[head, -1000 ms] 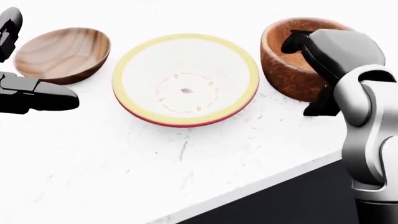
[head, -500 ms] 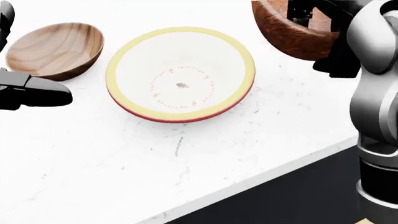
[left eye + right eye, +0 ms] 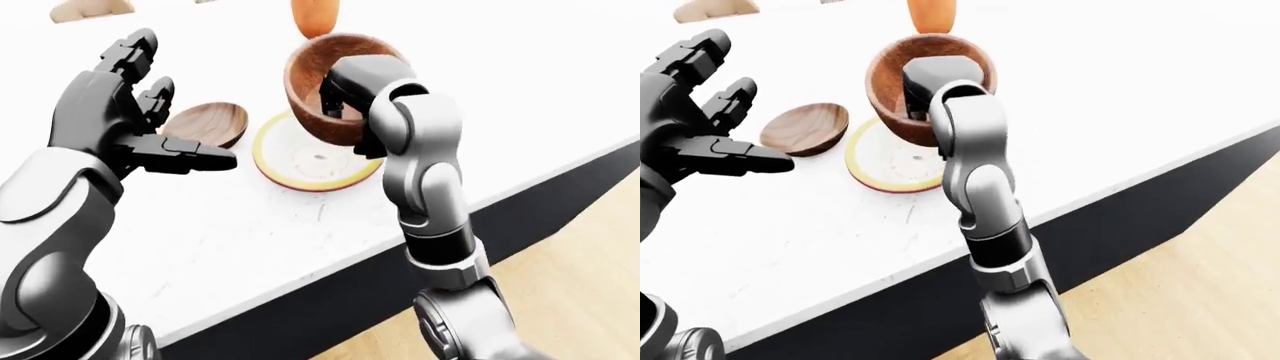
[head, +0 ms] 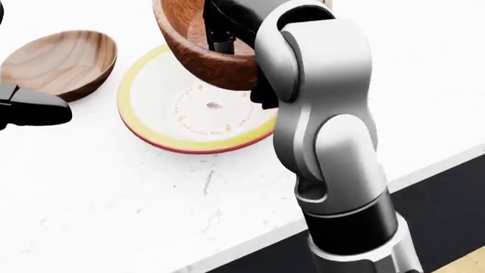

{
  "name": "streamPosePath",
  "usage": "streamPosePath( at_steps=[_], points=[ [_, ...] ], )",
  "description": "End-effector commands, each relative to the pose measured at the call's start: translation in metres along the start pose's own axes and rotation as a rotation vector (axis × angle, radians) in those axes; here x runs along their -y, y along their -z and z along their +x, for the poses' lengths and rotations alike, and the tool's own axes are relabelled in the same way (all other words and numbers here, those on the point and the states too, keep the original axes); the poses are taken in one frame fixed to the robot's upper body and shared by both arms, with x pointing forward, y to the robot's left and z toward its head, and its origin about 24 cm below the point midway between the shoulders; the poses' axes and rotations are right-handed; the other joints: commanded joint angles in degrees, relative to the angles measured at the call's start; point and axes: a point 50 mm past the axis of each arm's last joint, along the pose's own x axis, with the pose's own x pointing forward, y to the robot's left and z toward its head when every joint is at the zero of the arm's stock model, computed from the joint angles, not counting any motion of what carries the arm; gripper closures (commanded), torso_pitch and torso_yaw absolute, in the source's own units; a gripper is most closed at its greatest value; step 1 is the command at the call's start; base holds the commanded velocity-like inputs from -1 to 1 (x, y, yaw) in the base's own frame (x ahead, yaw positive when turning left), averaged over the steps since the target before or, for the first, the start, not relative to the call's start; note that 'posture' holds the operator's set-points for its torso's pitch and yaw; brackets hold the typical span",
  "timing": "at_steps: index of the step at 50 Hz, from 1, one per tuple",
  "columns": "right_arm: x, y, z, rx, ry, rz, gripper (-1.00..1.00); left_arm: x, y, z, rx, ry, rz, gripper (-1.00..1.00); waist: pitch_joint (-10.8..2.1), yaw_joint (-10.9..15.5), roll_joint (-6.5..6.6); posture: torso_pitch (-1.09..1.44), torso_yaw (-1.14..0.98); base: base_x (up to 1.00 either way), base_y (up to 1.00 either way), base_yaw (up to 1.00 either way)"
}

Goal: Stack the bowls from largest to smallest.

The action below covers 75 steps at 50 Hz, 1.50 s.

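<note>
- The white marbled counter (image 4: 152, 216) fills most of every view; its dark edge runs along the bottom right, with wooden floor (image 3: 560, 300) beyond it.
- The yellow-rimmed white bowl (image 4: 163, 122), the widest of the three, sits upright on the counter near the middle of the head view, with a red band under its rim and a faint ring of marks inside.
- The dark reddish-brown wooden bowl (image 3: 890, 97) is lifted off the counter, tilted so that its opening faces the cameras, and overlaps the upper right part of the yellow-rimmed bowl in the views.
- The right robot hand (image 3: 335, 94) is clenched on this bowl's rim, black fingers reaching inside it, the grey forearm rising from the bottom of the view.
- The light wooden bowl (image 4: 61, 62), shallow, rests on the counter just left of the yellow-rimmed bowl, tipped slightly.
- The left robot hand (image 3: 135, 112) hovers beside it at the left, fingers spread and released, holding nothing.
- An orange object (image 3: 314, 16) stands at the top of the eye views, cut off by the edge.
</note>
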Motion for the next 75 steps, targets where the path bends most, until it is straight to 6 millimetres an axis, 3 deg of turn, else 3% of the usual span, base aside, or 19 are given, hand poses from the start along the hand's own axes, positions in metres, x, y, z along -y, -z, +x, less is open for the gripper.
streamPosePath(
  at_steps=[1, 10, 15, 41, 48, 56, 60, 75],
  points=[
    [0.018, -0.007, -0.007, 0.011, 0.108, -0.014, 1.00, -0.003, -0.014, -0.003, 0.080, -0.018, 0.011, -1.00, -1.74, -0.1, 0.32, 0.00, 0.00, 0.00, 0.00, 0.00],
    [-0.001, -0.027, 0.000, 0.043, 0.081, -0.020, 1.00, -0.006, -0.012, -0.004, 0.078, -0.023, 0.008, -1.00, -1.69, -0.1, 0.66, 0.00, 0.00, 0.00, 0.00, 0.00],
    [-0.006, -0.037, 0.000, 0.067, 0.078, -0.030, 0.78, -0.007, -0.012, -0.004, 0.077, -0.026, 0.007, -1.00, -1.73, -0.2, 0.78, 0.00, 0.00, 0.00, 0.00, 0.00],
    [-0.034, -0.047, 0.009, 0.091, 0.049, -0.042, 0.32, -0.012, -0.009, -0.004, 0.077, -0.034, 0.000, -1.00, -1.79, -0.5, 1.28, 0.00, 0.00, 0.00, 0.00, 0.00],
    [-0.032, -0.044, 0.000, 0.090, 0.039, -0.045, 0.20, -0.014, -0.010, -0.005, 0.080, -0.038, -0.002, -1.00, -1.80, -0.5, 1.29, 0.00, 0.00, 0.00, 0.00, 0.00],
    [-0.035, -0.042, -0.008, 0.096, 0.022, -0.040, -0.23, -0.013, -0.009, -0.005, 0.078, -0.039, -0.003, -1.00, -2.00, -0.4, 1.11, 0.00, 0.00, 0.00, 0.00, 0.00],
    [-0.033, -0.041, -0.009, 0.098, 0.022, -0.043, -0.35, -0.013, -0.009, -0.004, 0.077, -0.039, -0.002, -1.00, -2.19, -0.3, 1.01, 0.00, 0.00, 0.00, 0.00, 0.00],
    [0.002, -0.037, -0.022, 0.110, 0.076, -0.032, -0.30, -0.011, -0.011, -0.005, 0.079, -0.036, -0.003, -1.00, -1.74, -0.3, 0.89, 0.00, 0.00, 0.00, 0.00, 0.00]
  ],
)
